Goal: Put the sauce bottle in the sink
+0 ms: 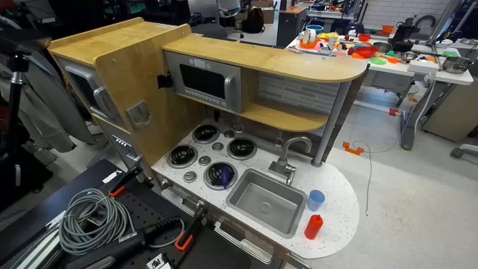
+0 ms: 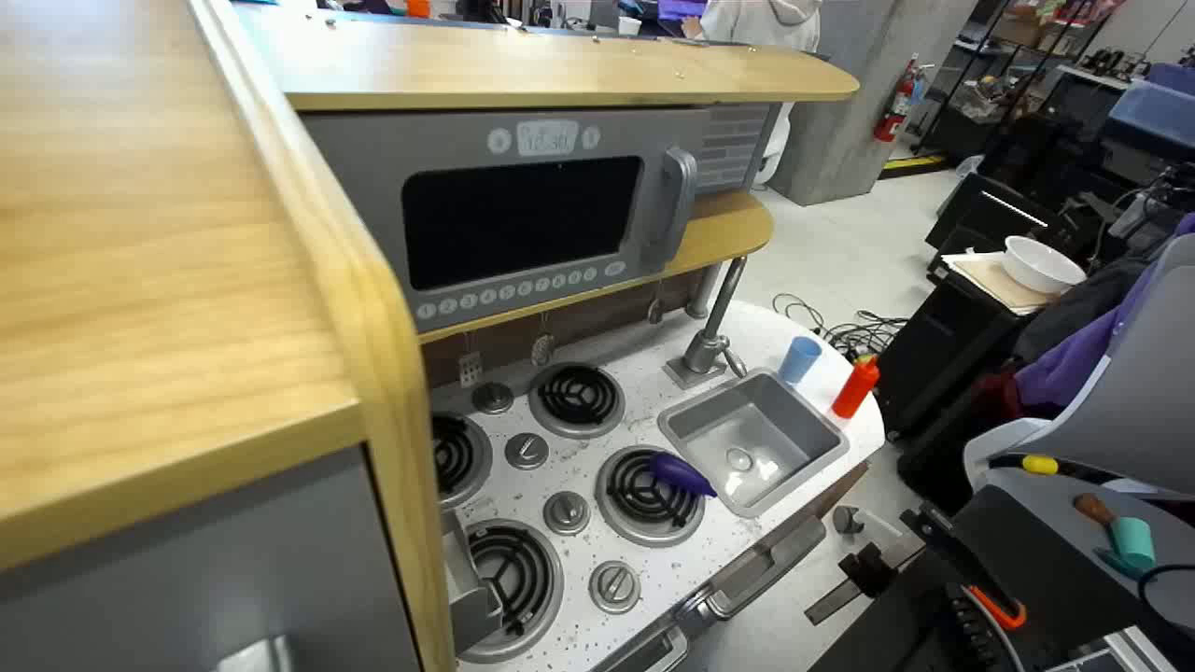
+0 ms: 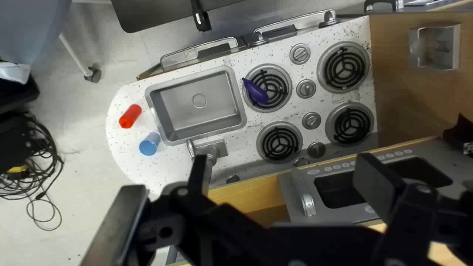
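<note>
While the wrist view looks down on the play kitchen (image 3: pixel 402 103), we log the gripper (image 3: pixel 249 175) above it, filling the lower part of that view, fingers (image 3: pixel 373 188) pointing toward its upper edge. Jaws spread wide, released; one finger overlaps the toy microwave (image 3: pixel 330 186) from this angle. Well apart from the gripper, we find the red squeeze bottle (image 1: pixel 313 228): on the rounded end of the speckled countertop (image 1: pixel 338 194), just outside the sink (image 1: pixel 257 190), near the blue cup (image 1: pixel 316 200) but not touching it. In both exterior views the bottle stands upright, long axis vertical, nozzle (image 1: pixel 317 216) at the top. From the wrist the same axis reads as a slant (foreshortened, we note), nozzle end toward the lower left, away from the sink. Across the sink from the bottle, a purple toy eggplant (image 1: pixel 225 176) lies over a coil burner (image 1: pixel 213 177); the gooseneck faucet (image 1: pixel 285 151) rises just behind the sink.
</note>
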